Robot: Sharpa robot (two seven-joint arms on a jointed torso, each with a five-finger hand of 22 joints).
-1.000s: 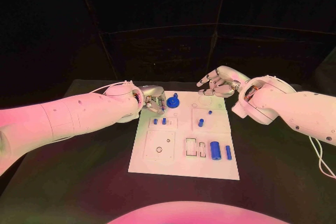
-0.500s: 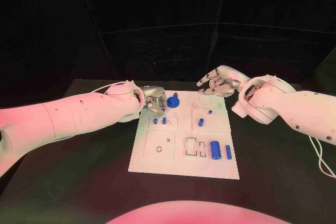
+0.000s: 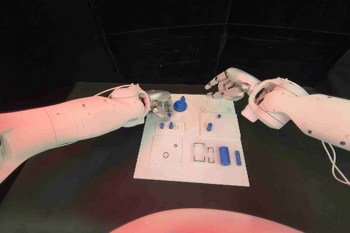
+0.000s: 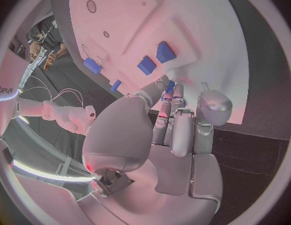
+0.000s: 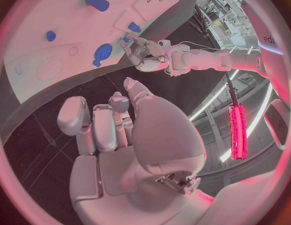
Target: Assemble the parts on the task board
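while the left hand (image 3: 160, 108) pinches a small blue part (image 3: 168, 110) at the task board (image 3: 191, 167) far-left corner, right hand (image 3: 227, 87) hovers past its far edge — fingers curled, holding nothing.

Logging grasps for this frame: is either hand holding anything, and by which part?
The left hand pinches a small blue part, but where cannot be told. The right hand holds nothing.

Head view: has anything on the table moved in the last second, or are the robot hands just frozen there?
Nothing visibly changed. The left robot hand stays at the board's far left corner beside the round blue part; the right robot hand stays poised beyond its far edge.
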